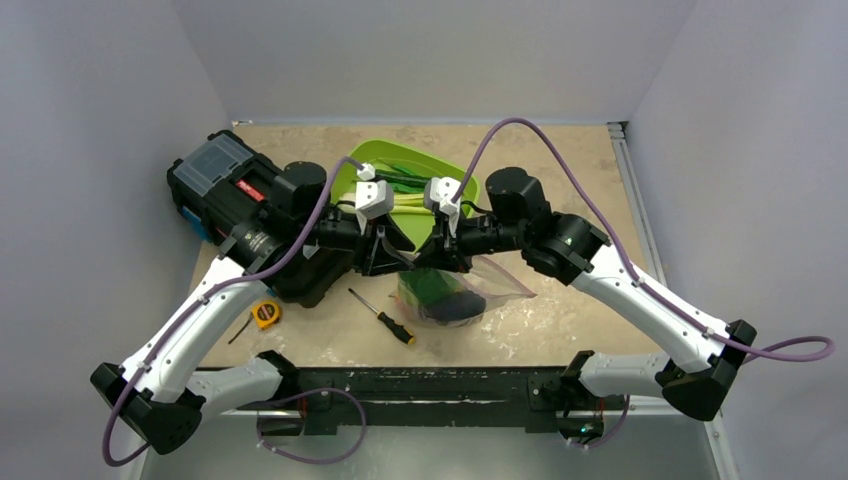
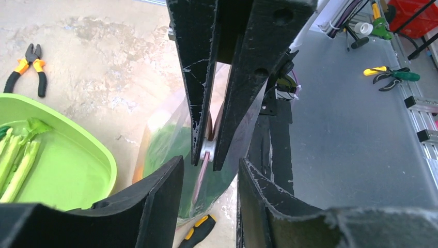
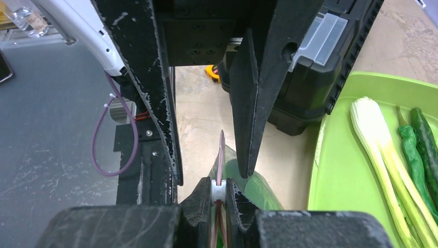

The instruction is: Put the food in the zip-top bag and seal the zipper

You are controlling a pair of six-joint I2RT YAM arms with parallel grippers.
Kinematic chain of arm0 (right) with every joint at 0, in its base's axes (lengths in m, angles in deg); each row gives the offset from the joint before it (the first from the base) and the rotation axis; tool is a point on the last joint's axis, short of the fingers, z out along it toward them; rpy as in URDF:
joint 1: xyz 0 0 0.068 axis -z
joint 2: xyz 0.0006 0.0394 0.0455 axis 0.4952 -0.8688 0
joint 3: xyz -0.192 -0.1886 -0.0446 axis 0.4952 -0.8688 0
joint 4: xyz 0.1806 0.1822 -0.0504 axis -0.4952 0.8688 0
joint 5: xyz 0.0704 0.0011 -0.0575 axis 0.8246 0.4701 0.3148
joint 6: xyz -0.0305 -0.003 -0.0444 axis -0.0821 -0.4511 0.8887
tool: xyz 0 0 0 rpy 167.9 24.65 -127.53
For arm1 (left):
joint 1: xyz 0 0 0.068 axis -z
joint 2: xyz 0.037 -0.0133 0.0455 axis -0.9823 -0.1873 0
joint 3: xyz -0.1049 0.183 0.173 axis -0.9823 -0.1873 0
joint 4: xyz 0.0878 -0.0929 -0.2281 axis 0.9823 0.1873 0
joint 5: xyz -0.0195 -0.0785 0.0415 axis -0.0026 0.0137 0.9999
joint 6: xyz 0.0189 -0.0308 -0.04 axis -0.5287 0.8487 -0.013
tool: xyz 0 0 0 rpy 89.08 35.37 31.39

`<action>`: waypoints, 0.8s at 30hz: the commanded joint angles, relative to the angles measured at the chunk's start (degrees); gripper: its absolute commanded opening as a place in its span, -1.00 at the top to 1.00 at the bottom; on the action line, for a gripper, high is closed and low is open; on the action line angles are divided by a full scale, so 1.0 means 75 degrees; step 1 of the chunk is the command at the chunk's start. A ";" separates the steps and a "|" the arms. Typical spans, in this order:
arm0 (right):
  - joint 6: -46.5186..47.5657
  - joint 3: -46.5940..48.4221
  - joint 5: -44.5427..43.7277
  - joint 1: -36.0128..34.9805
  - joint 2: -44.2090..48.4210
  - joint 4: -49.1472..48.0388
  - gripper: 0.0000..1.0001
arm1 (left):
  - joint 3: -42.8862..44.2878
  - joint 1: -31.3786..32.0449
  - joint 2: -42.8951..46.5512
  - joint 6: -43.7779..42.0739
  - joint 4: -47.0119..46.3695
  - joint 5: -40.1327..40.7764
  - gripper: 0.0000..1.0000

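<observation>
The zip-top bag (image 1: 480, 285) lies in the middle of the table with green and dark food (image 1: 445, 295) inside. My right gripper (image 3: 218, 182) is shut on the white slider (image 3: 219, 190) of the pink zipper (image 3: 221, 150). Facing it, my left gripper (image 2: 210, 163) is open. Its fingers (image 2: 155, 201) stand either side of the zipper strip (image 2: 202, 178) without touching it. The two grippers meet tip to tip above the bag (image 2: 165, 139). More food lies in the lime-green tray (image 3: 330, 170): a bok choy (image 3: 377, 139) and green pods (image 3: 418, 139).
A black toolbox (image 1: 230, 190) stands at the back left, close to my left arm. A screwdriver (image 1: 385, 318) and a yellow tape measure (image 1: 265, 313) lie in front of it. Orange-handled pliers (image 2: 31, 64) lie to the right of the tray (image 1: 350, 170).
</observation>
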 commanded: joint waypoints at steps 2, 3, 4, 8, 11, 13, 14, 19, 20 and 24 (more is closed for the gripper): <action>0.0149 0.0371 0.0146 0.0034 0.0113 -0.0100 1.00 | 0.0165 -0.0022 -0.0031 -0.0298 -0.0017 -0.0330 0.26; 0.0149 0.0365 0.0152 0.0034 0.0113 -0.0093 1.00 | 0.0178 -0.0018 -0.0055 -0.0282 -0.0013 -0.0348 0.36; 0.0148 0.0369 0.0158 0.0034 0.0119 -0.0092 1.00 | 0.0195 -0.0022 -0.0061 -0.0268 -0.0011 -0.0351 0.45; 0.0161 0.0342 0.0165 0.0034 0.0148 -0.0092 1.00 | 0.0168 -0.0019 -0.0054 -0.0197 -0.0114 -0.0357 0.72; 0.0160 0.0346 0.0159 0.0033 0.0166 -0.0108 1.00 | 0.0204 -0.0024 -0.0052 -0.0288 0.0014 -0.0312 0.89; 0.0155 0.0337 0.0149 0.0032 0.0192 -0.0146 1.00 | 0.0262 -0.0016 -0.0051 -0.0424 0.0203 -0.0190 1.00; 0.0131 0.0327 0.0136 0.0034 0.0204 -0.0160 1.00 | 0.0297 -0.0022 -0.0045 -0.0478 0.0312 0.0005 1.00; -0.0008 0.0268 -0.0124 0.0034 0.0258 -0.0167 1.00 | 0.0602 -0.0011 0.0045 -0.0588 0.1138 0.2453 1.00; -0.0046 0.0250 -0.0231 0.0034 0.0284 -0.0154 1.00 | 0.0587 -0.0019 0.0147 -0.0548 0.1191 0.3012 1.00; -0.0035 0.0157 -0.0627 0.0034 0.0460 0.0028 1.00 | 0.0311 -0.0087 0.0730 -0.0464 0.0905 0.4348 1.00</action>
